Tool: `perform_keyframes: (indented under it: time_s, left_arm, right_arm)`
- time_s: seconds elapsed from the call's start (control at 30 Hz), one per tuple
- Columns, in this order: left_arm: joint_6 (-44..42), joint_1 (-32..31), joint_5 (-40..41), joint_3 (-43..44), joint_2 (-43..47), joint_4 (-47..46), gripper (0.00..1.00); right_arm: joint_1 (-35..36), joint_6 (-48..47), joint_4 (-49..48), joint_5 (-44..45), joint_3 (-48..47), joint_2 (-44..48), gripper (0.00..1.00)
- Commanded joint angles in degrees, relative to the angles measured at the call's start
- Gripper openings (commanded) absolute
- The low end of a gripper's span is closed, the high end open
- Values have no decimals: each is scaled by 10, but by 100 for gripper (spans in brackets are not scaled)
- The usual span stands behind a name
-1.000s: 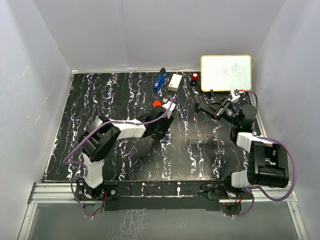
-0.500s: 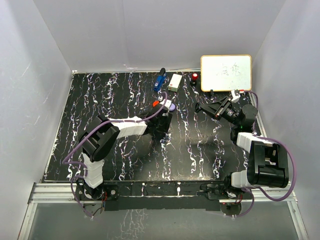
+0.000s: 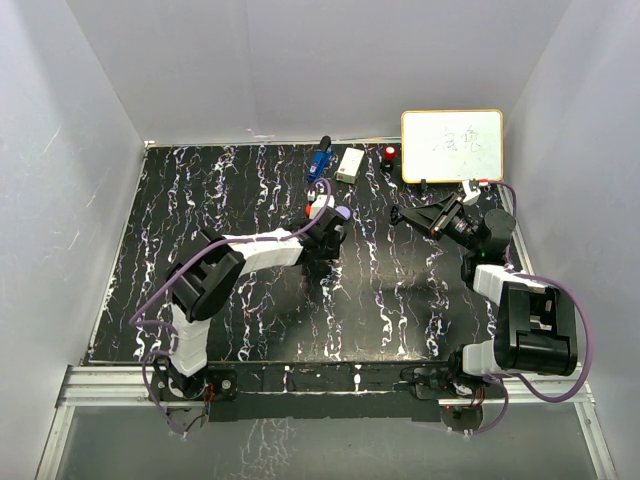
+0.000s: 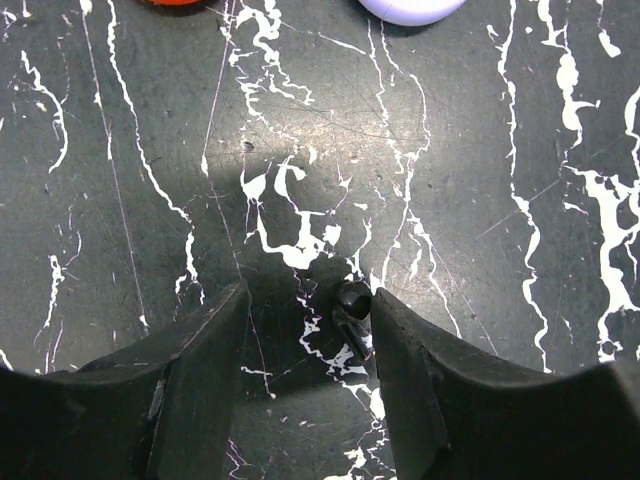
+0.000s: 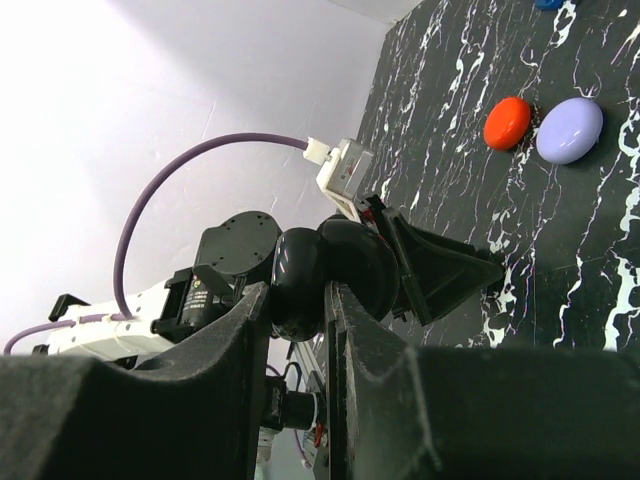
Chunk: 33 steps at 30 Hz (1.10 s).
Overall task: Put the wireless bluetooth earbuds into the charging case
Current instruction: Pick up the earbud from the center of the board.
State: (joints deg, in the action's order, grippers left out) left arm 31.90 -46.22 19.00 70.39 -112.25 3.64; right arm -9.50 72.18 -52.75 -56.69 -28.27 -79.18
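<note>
The left end effector (image 4: 310, 300) points down at the worktop (image 4: 120, 150), its two dark fingers about half spread and gripping nothing. A tiny black earbud (image 4: 352, 300) lies on the marbled black surface between them. It rests against the inner face of the finger on the right of the wrist view, well apart from the other finger. Beyond the fingertips, at the top edge of that view, sit a lavender case (image 4: 410, 8) and a red case (image 4: 175, 3), both shut as far as can be seen.

The right end effector (image 5: 297, 290) is raised off the surface on the far right side, its fingers clamped on a glossy, rounded black case (image 5: 300, 265). Whether its lid stands open cannot be told.

The step in hand appears to be picking up the black earbud, so the task is at an early stage, with no bud seen seated. The next move likely calls for centring the fingers on the bud and closing gently. It is very small and off-centre, so it could skid or pop out sideways.
</note>
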Motion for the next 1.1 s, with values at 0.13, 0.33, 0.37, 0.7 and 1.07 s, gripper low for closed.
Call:
perform_keyframes:
  time_s: [0.13,0.33,0.37,0.7,1.07]
  left_arm:
    - [79,-31,48,38,-50,118,48]
    - [90,-37,49,37,-50,122,44]
    - [90,-37,49,37,-51,124,44]
    - [65,-52,31,44,-52,99,39]
    - [42,-65,-24,24,-37,35,41]
  right_arm:
    - [-3,11,-62,-7,5,-2,0]
    - [-3,25,-86,-12,7,-11,0]
    - [-3,27,-89,-13,7,-13,0]
    - [-3,43,-116,-19,13,-23,0]
    - [-6,45,-119,-20,17,-18,0]
